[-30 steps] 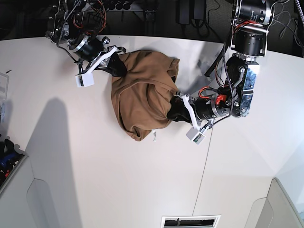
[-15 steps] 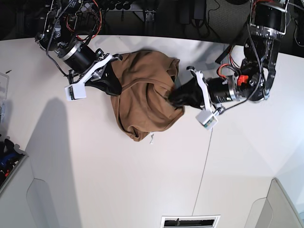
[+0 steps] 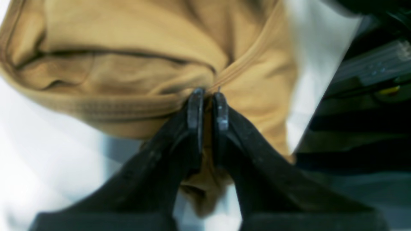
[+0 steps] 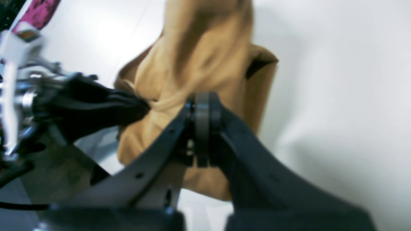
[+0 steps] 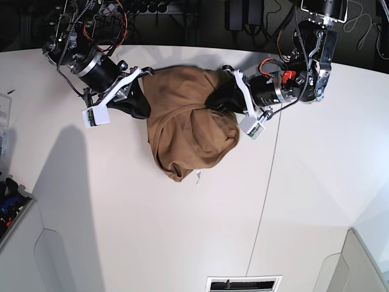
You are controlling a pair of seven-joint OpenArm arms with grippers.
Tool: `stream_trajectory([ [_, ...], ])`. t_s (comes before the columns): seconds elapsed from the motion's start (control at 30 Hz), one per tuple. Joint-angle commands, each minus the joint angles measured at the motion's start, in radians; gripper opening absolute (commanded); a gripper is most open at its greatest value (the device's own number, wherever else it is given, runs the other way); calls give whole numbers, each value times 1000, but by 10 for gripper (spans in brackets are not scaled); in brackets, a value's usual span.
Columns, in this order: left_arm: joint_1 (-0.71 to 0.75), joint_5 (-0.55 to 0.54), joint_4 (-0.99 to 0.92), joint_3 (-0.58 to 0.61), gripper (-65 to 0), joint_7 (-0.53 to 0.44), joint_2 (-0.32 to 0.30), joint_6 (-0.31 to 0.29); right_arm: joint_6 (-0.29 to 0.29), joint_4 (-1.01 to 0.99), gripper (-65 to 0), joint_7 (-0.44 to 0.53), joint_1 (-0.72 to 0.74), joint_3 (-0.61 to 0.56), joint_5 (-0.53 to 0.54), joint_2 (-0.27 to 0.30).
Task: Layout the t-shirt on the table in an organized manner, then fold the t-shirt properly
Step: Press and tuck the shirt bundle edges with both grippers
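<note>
Base view — t-shirt bunched on table, left hand pinching it

Plenty of open table on the near side of the t-shirt; nothing sits there except a thin dark seam running off to one side. Against the shirt's far edge it's crowded: the right gripper is shut and empty over one side of the cloth and the left gripper is clamped onto the other, both arms slanting in over the table's back edge. Behind that is dark rack clutter and cables, probably a no-go, though the wrist views are too blurry to confirm.
</note>
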Motion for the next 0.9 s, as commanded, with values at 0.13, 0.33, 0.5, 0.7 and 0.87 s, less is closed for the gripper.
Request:
stream_trajectory([
  [0.13,-114,-5,-116,-5,-592,-13,-7,4,7,18,-650,-2,-1,3,19,10],
  [0.33,-178,-7,-115,-5,-592,8,-7,4,7,20,-650,-37,-10,10,39,10],
  [0.5,-179,-103,-76,-5,-591,85,-13,4,8,39,-650,-36,-32,66,105,9],
  [0.7,-161,-138,95,-6,-592,114,-43,4,8,49,-650,-31,-34,110,116,9],
  [0.87,-155,-142,179,-6,-592,106,-65,4,8,48,-650,41,-15,109,103,9],
])
